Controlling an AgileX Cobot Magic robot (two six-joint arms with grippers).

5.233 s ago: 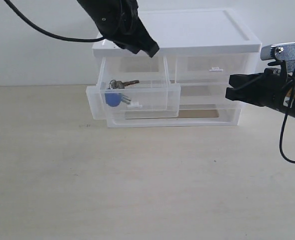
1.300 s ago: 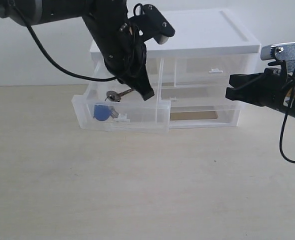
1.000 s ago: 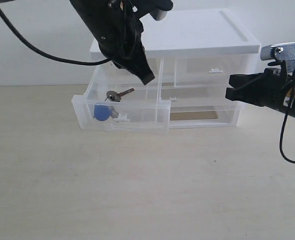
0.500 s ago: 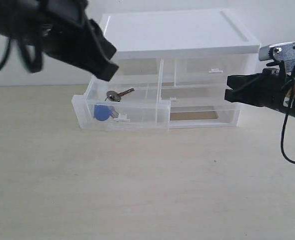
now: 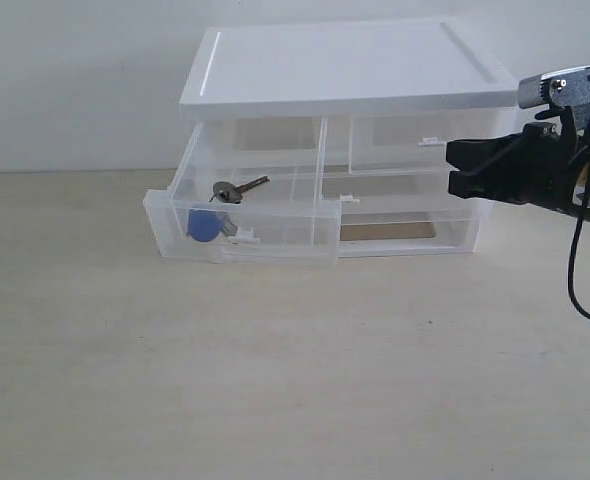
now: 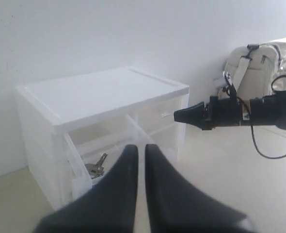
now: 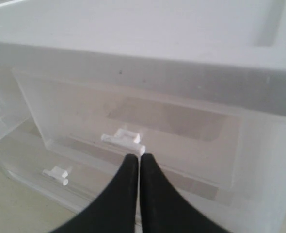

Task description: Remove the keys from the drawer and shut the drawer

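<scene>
Silver-grey keys with blue teardrop fob (image 5: 203, 224) lie in the pulled-out clear plastic drawer (image 5: 275, 238). The left black gripper (image 6: 140, 148), closed and empty like the right gripper (image 5: 451, 168), should open, then descend between the walls.

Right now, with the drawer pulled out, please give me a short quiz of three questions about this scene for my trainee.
1. True or false: the bunch of silver-grey metal keys with a blue plastic fob lies inside the pulled-out translucent plastic drawer.
2. The black right gripper is: A) open; B) shut and empty; C) shut on the keys.
3. Which gripper is absent from the exterior view?
Key: 1 true; 2 B; 3 the left gripper.
</scene>
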